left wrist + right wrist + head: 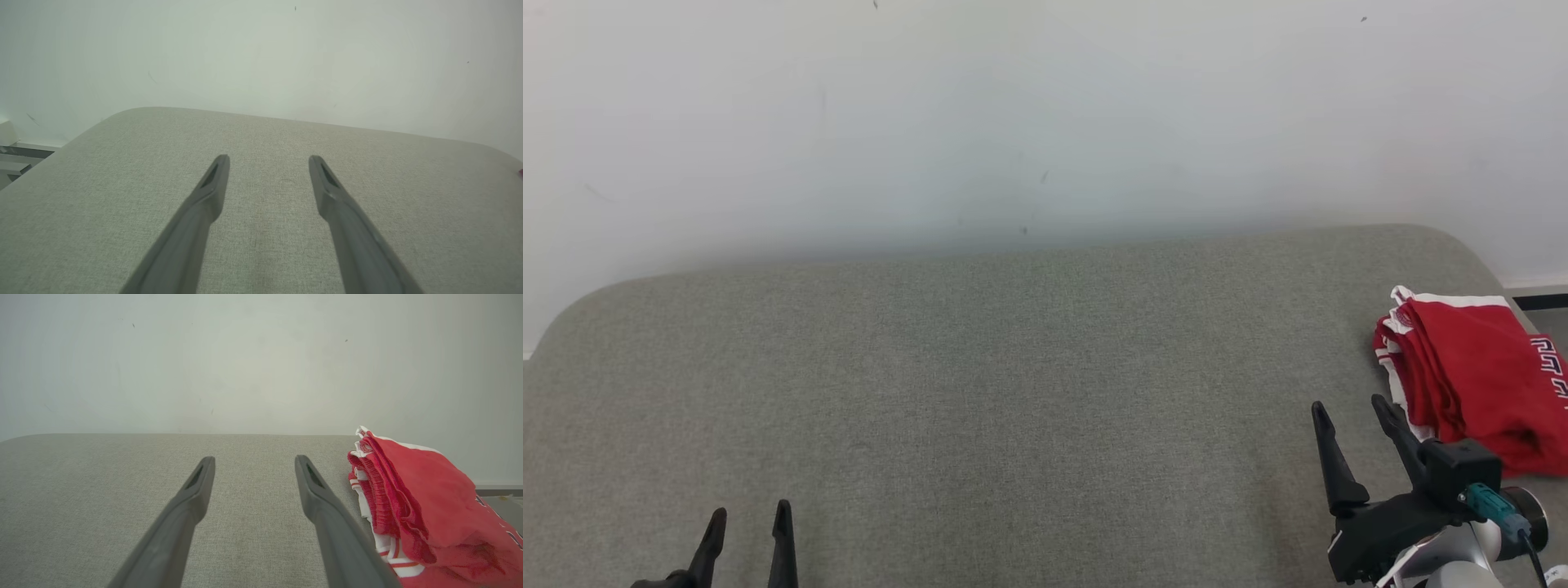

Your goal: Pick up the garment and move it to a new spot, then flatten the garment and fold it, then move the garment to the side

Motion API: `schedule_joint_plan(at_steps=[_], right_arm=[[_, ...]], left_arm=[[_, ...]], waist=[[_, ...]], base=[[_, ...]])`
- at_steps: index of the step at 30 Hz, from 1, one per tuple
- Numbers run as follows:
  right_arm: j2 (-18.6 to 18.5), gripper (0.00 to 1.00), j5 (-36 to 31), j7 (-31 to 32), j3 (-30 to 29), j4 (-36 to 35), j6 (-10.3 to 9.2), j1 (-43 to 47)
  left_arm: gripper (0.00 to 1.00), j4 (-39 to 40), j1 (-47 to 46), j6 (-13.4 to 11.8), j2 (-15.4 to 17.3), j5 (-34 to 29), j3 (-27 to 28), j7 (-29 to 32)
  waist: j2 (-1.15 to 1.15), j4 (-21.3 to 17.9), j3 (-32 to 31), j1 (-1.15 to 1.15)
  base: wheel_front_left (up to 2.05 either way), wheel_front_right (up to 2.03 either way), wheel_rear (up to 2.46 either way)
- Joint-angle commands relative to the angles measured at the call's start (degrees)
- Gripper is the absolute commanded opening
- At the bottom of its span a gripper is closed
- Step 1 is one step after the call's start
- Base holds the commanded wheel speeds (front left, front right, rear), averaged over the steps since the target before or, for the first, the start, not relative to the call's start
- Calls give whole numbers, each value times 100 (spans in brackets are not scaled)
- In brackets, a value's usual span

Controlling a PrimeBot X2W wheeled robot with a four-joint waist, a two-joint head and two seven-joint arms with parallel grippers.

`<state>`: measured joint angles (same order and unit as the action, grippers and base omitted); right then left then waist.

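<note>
Folded red garment [1470,376], white trim, lies at the right edge of the tabletop [1013,367]. Released, empty: right tool [1347,403], just left of garment; whether a finger touches cloth is unclear. Released, empty: left tool [751,509], over tabletop, well apart from garment.

The red garment [1462,367] runs off the head view's right edge, and its white lettering [1553,369] is cut short and unreadable. The left hand [751,510] is cut off by the bottom edge just below its fingertips. In the left wrist view, a red speck [521,173] at the right edge is too small to identify.
</note>
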<state>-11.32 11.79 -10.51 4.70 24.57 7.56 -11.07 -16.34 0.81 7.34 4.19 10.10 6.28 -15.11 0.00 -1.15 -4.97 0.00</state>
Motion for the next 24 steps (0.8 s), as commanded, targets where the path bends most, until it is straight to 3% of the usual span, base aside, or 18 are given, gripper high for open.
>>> schedule_joint_plan(at_steps=[1,24], right_arm=[[-11,100,-26,23,-18,-32,-19,69],[70,100,-144,183,-139,-265,-19,133]], left_arm=[[100,9,75,5,2,-4,3,0],[100,-51,-47,11,4,114,-68,0]], waist=[[0,-5,3,0],[0,-1,75,0]], base=[[0,0,0],[0,0,0]])
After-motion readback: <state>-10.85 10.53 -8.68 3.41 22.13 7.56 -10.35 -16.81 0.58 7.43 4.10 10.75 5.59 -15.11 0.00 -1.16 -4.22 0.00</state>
